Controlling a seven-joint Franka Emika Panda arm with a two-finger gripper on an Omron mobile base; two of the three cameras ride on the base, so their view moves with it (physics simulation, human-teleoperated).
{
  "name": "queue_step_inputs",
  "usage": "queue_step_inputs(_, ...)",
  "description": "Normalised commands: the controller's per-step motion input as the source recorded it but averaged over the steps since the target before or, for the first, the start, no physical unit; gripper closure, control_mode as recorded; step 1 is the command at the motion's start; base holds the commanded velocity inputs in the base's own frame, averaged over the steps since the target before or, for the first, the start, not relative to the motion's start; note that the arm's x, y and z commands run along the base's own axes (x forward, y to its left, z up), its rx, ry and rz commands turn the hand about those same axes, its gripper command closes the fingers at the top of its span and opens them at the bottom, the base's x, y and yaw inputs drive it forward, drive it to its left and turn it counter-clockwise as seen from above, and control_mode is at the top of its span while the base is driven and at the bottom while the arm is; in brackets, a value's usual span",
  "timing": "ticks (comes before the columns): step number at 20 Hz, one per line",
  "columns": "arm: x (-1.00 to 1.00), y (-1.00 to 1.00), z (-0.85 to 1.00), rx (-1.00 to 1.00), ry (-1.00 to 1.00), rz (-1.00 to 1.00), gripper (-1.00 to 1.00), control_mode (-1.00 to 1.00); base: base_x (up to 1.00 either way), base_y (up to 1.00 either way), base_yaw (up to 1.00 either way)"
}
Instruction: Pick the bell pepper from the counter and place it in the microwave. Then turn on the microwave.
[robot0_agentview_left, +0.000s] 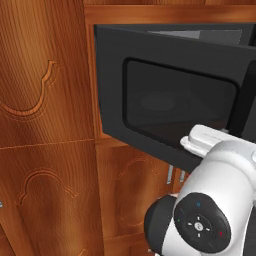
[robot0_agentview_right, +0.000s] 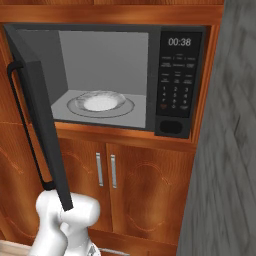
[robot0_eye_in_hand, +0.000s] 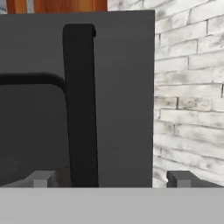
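Note:
The black microwave (robot0_agentview_right: 175, 75) stands with its door (robot0_agentview_right: 40, 115) swung wide to the left, showing a grey interior and a glass turntable (robot0_agentview_right: 100, 103) with nothing red on it. The bell pepper is out of view. In the hand view my gripper (robot0_eye_in_hand: 110, 179) is open, its two fingertips (robot0_eye_in_hand: 41, 179) spread wide. The door's black bar handle (robot0_eye_in_hand: 81, 105) runs upright between them, nearer the left tip, and nothing is held. From the left, the door's dark window (robot0_agentview_left: 175, 100) faces me with my white hand (robot0_agentview_left: 205, 140) close to its lower right edge.
The keypad and clock (robot0_agentview_right: 176, 90) sit on the microwave's right side. Wooden cabinet doors with metal pulls (robot0_agentview_right: 106, 170) lie below it. A grey wall (robot0_agentview_right: 225, 175) closes off the right, and a white brick wall (robot0_eye_in_hand: 188, 100) shows beyond the door. A beige floor sliver (robot0_agentview_right: 12, 248) shows at bottom left.

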Motion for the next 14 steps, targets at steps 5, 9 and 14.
queue_step_inputs(5,-0.36,0.01,-0.07,-0.08,-0.01,0.0,-1.0,-1.0,0.0,0.0,0.0)
queue_step_inputs(9,-0.47,-0.06,-0.03,-0.08,-0.07,0.03,-1.0,-1.0,0.0,0.0,0.0)
queue_step_inputs(14,-0.4,-0.15,-0.04,-0.07,-0.05,0.08,-1.0,-1.0,0.0,0.0,0.0)
